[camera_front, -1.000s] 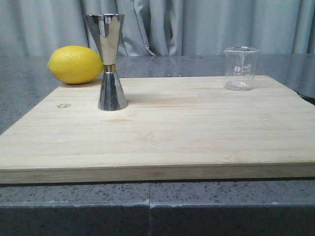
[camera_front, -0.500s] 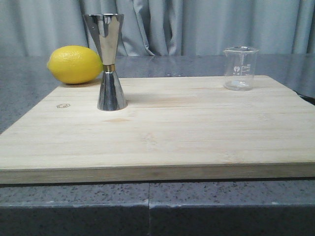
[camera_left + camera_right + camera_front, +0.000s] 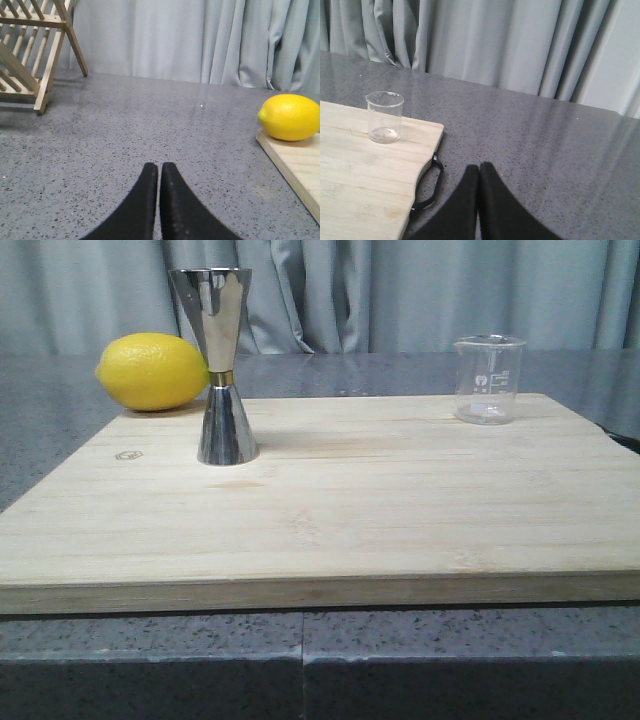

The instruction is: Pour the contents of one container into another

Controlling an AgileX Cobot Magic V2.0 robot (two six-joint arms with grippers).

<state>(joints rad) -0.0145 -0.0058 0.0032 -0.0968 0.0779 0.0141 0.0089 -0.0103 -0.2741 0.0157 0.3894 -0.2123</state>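
The clear glass beaker with white scale marks stands upright at the far right of the wooden board; it also shows in the right wrist view as the beaker. The steel hourglass jigger with a gold waist band stands upright at the board's far left. Neither gripper appears in the front view. My left gripper is shut and empty over the grey counter, left of the board. My right gripper is shut and empty over the counter, right of the board and well short of the beaker.
A yellow lemon lies behind the jigger, on the board's far left corner. A wooden rack stands far left. The board has a black handle on its right end. Grey curtains hang behind.
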